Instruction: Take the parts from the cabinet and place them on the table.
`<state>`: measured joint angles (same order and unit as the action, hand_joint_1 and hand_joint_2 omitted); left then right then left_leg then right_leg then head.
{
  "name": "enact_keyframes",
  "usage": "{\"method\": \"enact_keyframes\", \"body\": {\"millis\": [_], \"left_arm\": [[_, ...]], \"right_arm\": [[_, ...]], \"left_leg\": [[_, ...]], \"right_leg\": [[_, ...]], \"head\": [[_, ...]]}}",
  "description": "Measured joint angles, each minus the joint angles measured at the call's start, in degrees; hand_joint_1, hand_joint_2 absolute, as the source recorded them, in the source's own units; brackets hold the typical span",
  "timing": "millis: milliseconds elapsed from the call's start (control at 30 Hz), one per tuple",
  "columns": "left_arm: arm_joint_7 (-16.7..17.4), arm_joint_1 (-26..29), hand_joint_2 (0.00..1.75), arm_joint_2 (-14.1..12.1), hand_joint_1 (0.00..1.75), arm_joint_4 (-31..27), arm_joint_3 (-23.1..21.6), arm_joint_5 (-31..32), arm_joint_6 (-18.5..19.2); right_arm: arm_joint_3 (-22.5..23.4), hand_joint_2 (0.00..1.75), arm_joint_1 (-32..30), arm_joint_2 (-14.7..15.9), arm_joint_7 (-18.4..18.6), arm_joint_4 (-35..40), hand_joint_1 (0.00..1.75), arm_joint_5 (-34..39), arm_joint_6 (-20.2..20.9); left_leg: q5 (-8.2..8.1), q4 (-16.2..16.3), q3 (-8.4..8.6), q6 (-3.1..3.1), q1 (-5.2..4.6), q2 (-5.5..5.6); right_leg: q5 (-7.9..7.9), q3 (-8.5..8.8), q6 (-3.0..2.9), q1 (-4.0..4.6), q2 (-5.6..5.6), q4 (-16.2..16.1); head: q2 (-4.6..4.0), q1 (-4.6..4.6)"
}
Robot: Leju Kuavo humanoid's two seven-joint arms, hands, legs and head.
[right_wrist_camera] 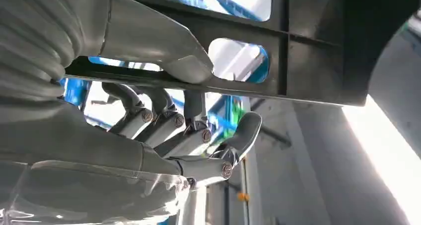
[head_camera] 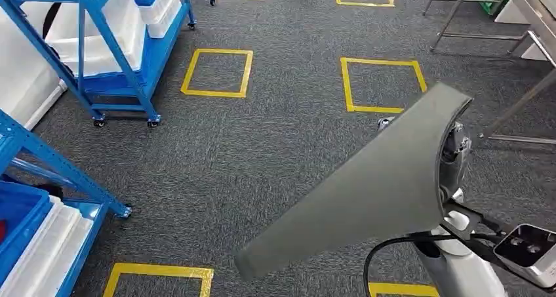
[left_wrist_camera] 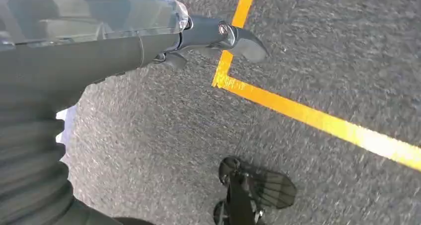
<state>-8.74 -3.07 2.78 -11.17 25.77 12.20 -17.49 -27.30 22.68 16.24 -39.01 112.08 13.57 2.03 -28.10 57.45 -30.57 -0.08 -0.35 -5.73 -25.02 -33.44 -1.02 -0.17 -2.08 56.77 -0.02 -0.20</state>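
Here, right hand (right_wrist_camera: pixel 164 125) gripping the grey part (head_camera: pixel 367 185), thumb pressing above, fingers curling beneath, left hand (left_wrist_camera: pixel 198 41) hanging empty, fingers apart.

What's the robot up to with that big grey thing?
The robot's right hand grips a long grey plastic part, held out above the grey carpet with its yellow taped squares. Its left hand hangs over the floor, holding nothing. Blue shelving carts stand to the left, metal table legs to the right.
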Motion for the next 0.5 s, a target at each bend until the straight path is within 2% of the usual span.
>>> {"method": "enact_keyframes", "body": {"millis": [33, 67, 100, 133, 167, 200, 233, 267, 300, 333, 367, 467, 500], "left_arm": [[-0.11, 0.01, 1.75, -0.04, 0.00, 0.00, 0.00, 0.07, 0.00], [-0.15, 0.09, 1.75, 0.02, 0.00, 0.00, 0.00, 0.35, 0.06], [-0.17, 0.19, 1.75, 0.02, 0.00, 0.00, 0.02, 0.46, 0.07], [-0.20, 0.33, 1.75, -0.02, 0.00, 0.00, 0.02, 0.57, 0.11], [-0.24, 0.43, 1.75, -0.04, 0.00, 0.00, 0.02, 0.70, 0.22], [-0.26, 0.47, 1.75, -0.04, 0.00, 0.00, 0.02, 0.83, 0.26], [-0.28, 0.45, 1.75, -0.04, 0.00, 0.00, 0.02, 0.90, 0.33], [-0.33, 0.39, 1.75, -0.04, 0.00, 0.00, 0.04, 0.90, 0.33], [-0.35, 0.38, 1.75, -0.04, 0.00, 0.00, 0.07, 0.90, 0.33], [-0.33, 0.45, 1.75, -0.04, 0.00, 0.00, 0.18, 0.87, 0.33], [-0.33, 0.51, 1.75, 0.02, 0.00, 0.00, 0.35, 0.85, 0.31], [-0.37, 0.32, 1.75, 0.02, 0.00, 0.00, 0.48, 0.76, 0.24], [-0.42, 0.31, 1.75, 0.15, 0.00, 0.00, 0.50, 0.55, 0.24]], "right_arm": [[-0.61, 1.75, 1.38, 0.00, 0.07, -0.39, 1.75, 0.44, -0.90], [-1.41, 1.75, 2.72, 0.00, 0.13, -0.98, 1.75, 0.85, -1.94], [-2.09, 1.75, 3.63, -0.06, 0.22, -1.40, 1.75, 1.07, -3.20], [-2.71, 1.75, 4.26, -0.22, 0.26, -1.70, 1.75, 1.18, -4.20], [-3.32, 1.75, 4.67, -0.48, 0.30, -1.99, 1.75, 1.18, -5.00], [-3.82, 1.75, 5.03, -0.77, 0.35, -2.27, 1.75, 0.98, -5.62], [-4.22, 1.75, 5.29, -1.05, 0.35, -2.43, 1.75, 0.74, -6.12], [-4.65, 1.75, 5.45, -1.55, 0.35, -2.53, 1.75, 0.39, -6.64], [-4.85, 1.75, 5.48, -1.95, 0.35, -2.53, 1.75, 0.08, -6.82], [-5.07, 1.75, 5.51, -2.43, 0.35, -2.56, 1.75, -0.37, -7.08], [-5.27, 1.75, 5.50, -2.80, 0.35, -2.58, 1.75, -0.66, -7.14], [-5.24, 1.75, 4.37, -3.59, 0.22, -2.36, 1.75, -2.10, -5.52], [-4.92, 1.75, 3.58, -3.78, 0.11, -2.10, 1.75, -2.75, -4.44]], "left_leg": [[-1.36, 2.11, -0.77, -0.22, 0.15, 3.07], [-3.54, 6.07, -2.64, -0.30, 0.24, 4.49], [-5.92, 11.24, -5.17, -0.50, 0.40, 5.12], [-7.56, 15.99, -7.56, -0.66, 0.45, 5.23], [-7.81, 18.53, -9.00, -0.74, 0.48, 5.24], [-6.48, 17.98, -9.07, -0.81, 0.55, 5.24], [-4.34, 15.12, -7.94, -0.85, 0.68, 5.25], [-1.17, 9.69, -5.58, -0.93, 0.98, 5.68], [1.40, 4.55, -3.29, -1.06, 1.33, 7.10], [1.26, 1.80, -2.09, -1.12, 1.72, 10.22], [1.11, 1.23, -1.88, -0.87, 1.65, 10.25], [1.41, 1.14, -1.87, 0.23, 1.13, 8.56], [1.83, 0.42, -1.65, 0.87, 1.59, 7.79]], "right_leg": [[0.17, 0.01, -0.38, -0.04, 0.66, -0.16], [0.25, -0.10, -0.53, -0.01, 1.21, -0.16], [0.28, -0.16, -0.59, 0.02, 1.91, -0.15], [0.30, -0.22, -0.62, 0.06, 2.67, -0.11], [0.31, -0.27, -0.62, 0.05, 3.42, 0.01], [0.29, -0.28, -0.59, -0.02, 4.27, 0.18], [0.22, -0.27, -0.49, -0.07, 5.00, 0.33], [0.09, -0.23, -0.29, -0.15, 5.85, 0.60], [-0.11, -0.27, 0.01, -0.20, 6.47, 0.97], [-0.32, -0.58, 0.36, -0.14, 7.05, 1.44], [-0.36, -1.16, 0.71, -0.08, 7.87, 1.97], [0.29, -1.52, 2.02, -0.54, 9.45, 1.36], [0.08, -1.57, 2.27, -0.68, 9.29, 1.49]], "head": [[0.00, 0.00], [0.00, -0.02], [0.00, -0.02], [0.00, -0.02], [0.00, -0.02], [0.00, -0.02], [0.00, -0.02], [0.00, -0.02], [0.00, 0.00], [0.00, 0.00], [0.00, 0.00], [0.00, 0.00], [0.00, 0.00]]}}
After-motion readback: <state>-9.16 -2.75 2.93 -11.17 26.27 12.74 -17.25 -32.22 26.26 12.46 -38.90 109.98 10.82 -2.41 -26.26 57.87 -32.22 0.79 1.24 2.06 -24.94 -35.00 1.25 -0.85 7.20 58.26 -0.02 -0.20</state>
